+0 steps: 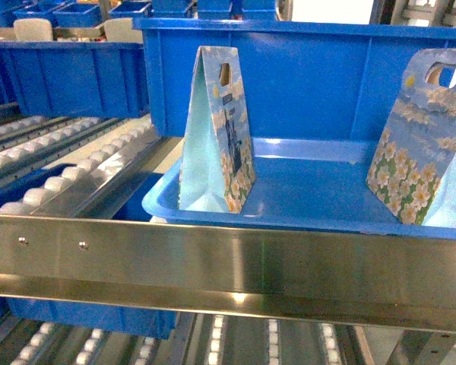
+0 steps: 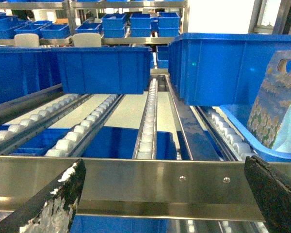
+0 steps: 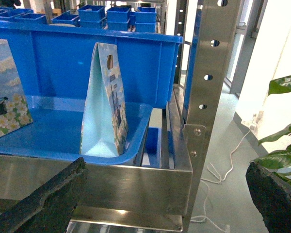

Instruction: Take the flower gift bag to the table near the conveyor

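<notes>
Two flower gift bags stand upright in a shallow blue tray [image 1: 311, 199] on the conveyor [image 1: 68, 163]. One bag [image 1: 216, 137] is at the middle, side-on. The other bag [image 1: 422, 148] is at the right edge, its flowered face showing. In the left wrist view my left gripper [image 2: 162, 194] is open before the steel front rail [image 2: 165, 182], and a bag [image 2: 276, 102] stands far right beyond it. My right gripper [image 3: 162, 194] is open too, in front of the rail below a side-on bag [image 3: 104, 104]. A second bag [image 3: 5, 97] is at the left. Neither gripper touches a bag. The table is out of view.
A tall blue bin [image 1: 304, 76] stands right behind the tray. More blue bins [image 2: 102, 68] sit further back on the roller lanes [image 2: 148, 121]. A perforated steel rack post [image 3: 208, 97] rises right of the tray, with a plant [image 3: 283, 136] and a cable on the floor beyond.
</notes>
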